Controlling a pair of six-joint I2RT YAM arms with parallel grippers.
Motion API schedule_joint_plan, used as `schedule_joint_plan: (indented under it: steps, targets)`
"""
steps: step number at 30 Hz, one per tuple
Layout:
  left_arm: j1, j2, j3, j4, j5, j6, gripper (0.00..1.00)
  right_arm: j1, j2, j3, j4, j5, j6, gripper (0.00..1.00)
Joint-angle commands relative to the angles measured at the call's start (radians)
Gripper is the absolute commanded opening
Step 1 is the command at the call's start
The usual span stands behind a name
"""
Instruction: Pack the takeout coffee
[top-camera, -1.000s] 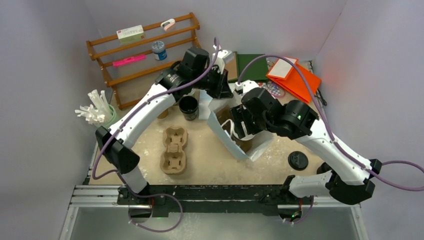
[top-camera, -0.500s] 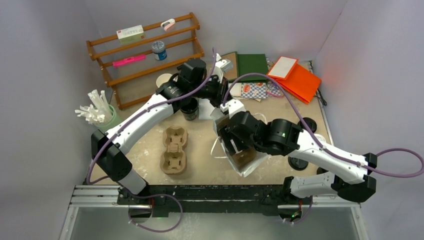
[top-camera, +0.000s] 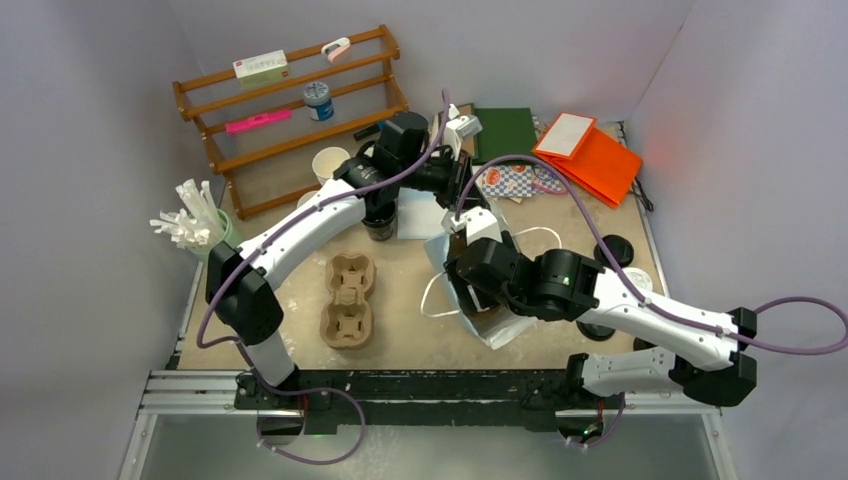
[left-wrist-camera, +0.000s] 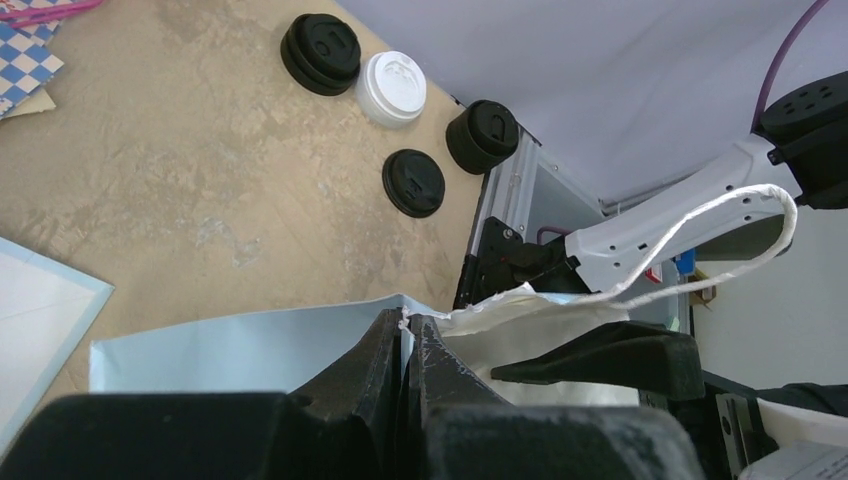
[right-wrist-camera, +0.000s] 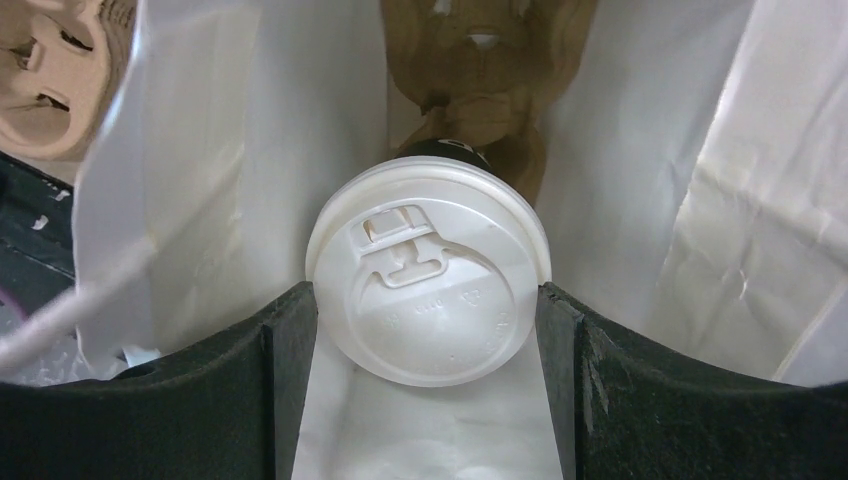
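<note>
The takeout coffee (right-wrist-camera: 430, 285), a black cup under a round white lid, hangs inside a white paper bag (right-wrist-camera: 250, 150). My right gripper (right-wrist-camera: 428, 330) is shut on it, with one black finger on each side of the lid. Below the cup, a brown cup carrier (right-wrist-camera: 480, 70) rests on the bag's bottom. In the top view the bag (top-camera: 500, 325) leans toward the front and hides the right gripper's fingers. My left gripper (left-wrist-camera: 412, 335) is shut on the bag's rim, pinching the pale blue edge (left-wrist-camera: 250, 350). The bag's string handle (left-wrist-camera: 700, 235) loops free.
A second brown carrier (top-camera: 348, 300) lies left of the bag. A cup that is black inside (top-camera: 378, 215) and a white cup (top-camera: 330, 163) stand behind it. Loose black lids (left-wrist-camera: 320, 50) and a white lid (left-wrist-camera: 392, 88) lie at the right. A wooden rack (top-camera: 290, 100) and straws (top-camera: 190, 225) stand at the left.
The right arm swung toward the front and down, and its gripper now sits deeper in the bag. The bag slid toward the front and tipped. The left arm shifted right, still holding the rim.
</note>
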Motion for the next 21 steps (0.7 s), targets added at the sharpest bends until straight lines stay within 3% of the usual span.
schedule_joint_plan:
  steps: [1, 21]
  targets:
    - [-0.005, 0.033, 0.068, -0.001, 0.048, 0.005, 0.00, 0.005, 0.009, -0.011, 0.003, 0.004, -0.009, 0.29]
    - [-0.005, 0.029, 0.143, -0.072, 0.024, 0.024, 0.00, -0.065, -0.055, -0.004, -0.138, -0.095, 0.048, 0.28]
